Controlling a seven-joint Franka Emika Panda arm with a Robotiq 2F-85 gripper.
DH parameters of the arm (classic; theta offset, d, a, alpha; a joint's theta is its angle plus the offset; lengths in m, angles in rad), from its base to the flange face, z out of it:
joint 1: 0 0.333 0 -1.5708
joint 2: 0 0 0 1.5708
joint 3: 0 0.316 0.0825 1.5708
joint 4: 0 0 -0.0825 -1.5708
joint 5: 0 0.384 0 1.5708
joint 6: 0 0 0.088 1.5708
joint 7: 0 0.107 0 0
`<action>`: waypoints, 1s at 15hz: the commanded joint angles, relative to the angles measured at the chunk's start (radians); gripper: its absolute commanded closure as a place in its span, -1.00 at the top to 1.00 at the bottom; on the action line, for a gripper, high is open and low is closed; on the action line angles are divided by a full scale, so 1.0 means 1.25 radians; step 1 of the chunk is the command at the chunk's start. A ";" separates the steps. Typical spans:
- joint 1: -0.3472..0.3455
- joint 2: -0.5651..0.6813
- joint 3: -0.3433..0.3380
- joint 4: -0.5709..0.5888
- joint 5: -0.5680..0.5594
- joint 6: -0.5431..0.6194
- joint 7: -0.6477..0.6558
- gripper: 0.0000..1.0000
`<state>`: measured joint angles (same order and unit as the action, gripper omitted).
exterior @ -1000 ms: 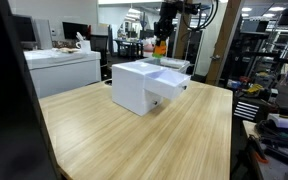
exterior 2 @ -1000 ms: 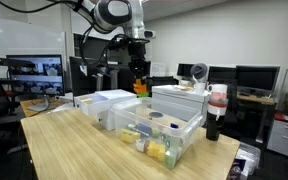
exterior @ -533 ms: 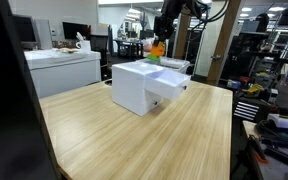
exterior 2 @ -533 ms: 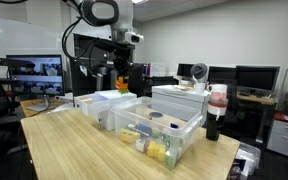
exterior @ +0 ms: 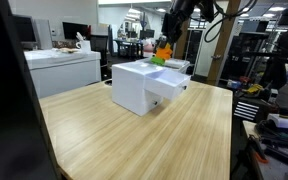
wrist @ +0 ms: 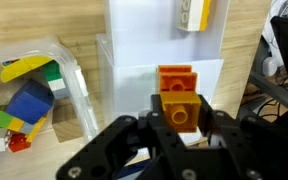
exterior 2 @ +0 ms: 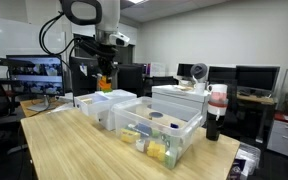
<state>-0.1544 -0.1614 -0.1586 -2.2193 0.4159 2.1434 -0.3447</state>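
Orange brick [wrist: 177,106] update: it's pinched between the two fingers of the gripper [wrist: 178,118]. The jaws are closed on its sides and it hangs in the air, with a green brick attached beneath it. We see the same brick in both exterior views [exterior: 163,50] [exterior 2: 104,83], tucked right under the wrist.

What's changed: over the last second the arm has swung it sideways. In an exterior view the gripper [exterior 2: 104,78] was up beside the white drawer unit [exterior 2: 179,100]; now it's just above that. It has drifted across to a spot over the white drawer unit. Height looks about the same to us, and the grip hasn't loosened at all.

Around the jaws in the wrist view:
- straight below them, a white box top [wrist: 154,45]
- off to one side of them, just beside that box, a clear bin [wrist: 76,75] with loose bricks [wrist: 29,100] in blue, yellow, green and red
- beyond the jaws, a yellow piece [wrist: 191,12] lying in a white compartment

Our read: this is plain mid-carry. The brick is secure and has been moved over, but it isn't set down anywhere yet. Nothing on the table has been disturbed by the swing, as far as we can tell.
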 commanded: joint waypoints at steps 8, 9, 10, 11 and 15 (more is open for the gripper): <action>0.012 -0.122 -0.089 -0.121 0.065 -0.143 -0.073 -0.77; 0.013 -0.121 -0.099 -0.130 0.079 -0.142 -0.088 -0.77; 0.014 -0.121 -0.111 -0.140 0.102 -0.142 -0.110 -0.77; 0.014 -0.117 -0.119 -0.146 0.117 -0.139 -0.129 -0.77; 0.016 -0.092 -0.140 -0.154 0.179 -0.155 -0.204 -0.78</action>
<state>-0.1394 -0.2826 -0.3183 -2.4000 0.5864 1.9732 -0.5307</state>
